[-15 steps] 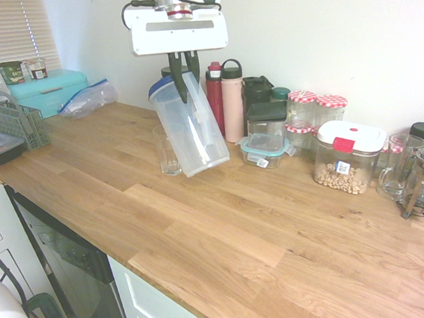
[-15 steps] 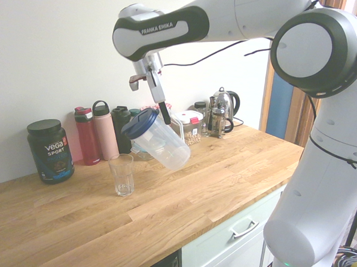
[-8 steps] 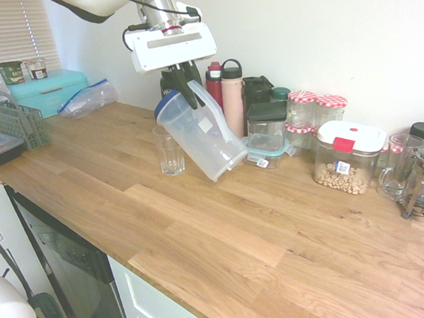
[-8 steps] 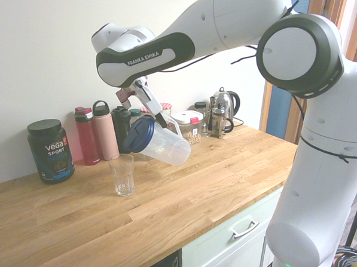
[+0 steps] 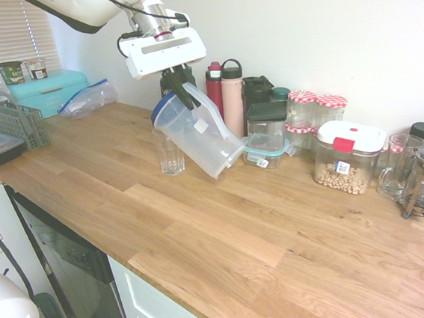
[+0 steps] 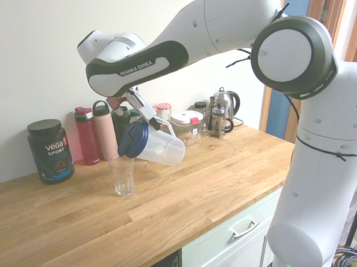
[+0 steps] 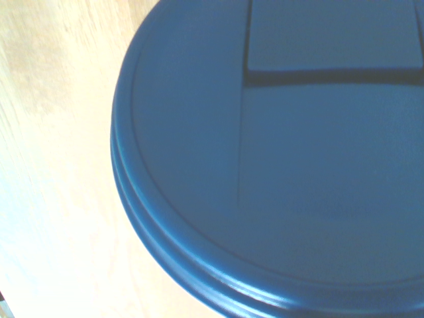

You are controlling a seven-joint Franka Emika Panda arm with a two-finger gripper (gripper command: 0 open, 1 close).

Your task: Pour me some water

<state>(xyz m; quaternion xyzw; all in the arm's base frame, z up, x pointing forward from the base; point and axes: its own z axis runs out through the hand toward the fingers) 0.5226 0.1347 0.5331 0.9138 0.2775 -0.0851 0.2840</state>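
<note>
Second exterior view: water not discernible inside tilted clear jug (image 6: pixel 159 149), blue lid (image 6: pixel 132 139); fingers (image 6: pixel 148 116) clamped on its handle, above glass (image 6: pixel 122 175).

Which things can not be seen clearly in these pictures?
- Water: neither exterior view shows any in the tilted jug or in the glass; too faint.
- Spout: in the wrist view the blue lid fills the picture.
- Gripper contact with the handle: too small in both exterior views.

A wooden countertop (image 5: pixel 227 233) is seen carrying 1 empty glass (image 5: pixel 168 151), at least 3 bottles (image 5: pixel 225 101) at the wall, a lidded container (image 5: pixel 347 157) and a black tub (image 6: pixel 50 150).
</note>
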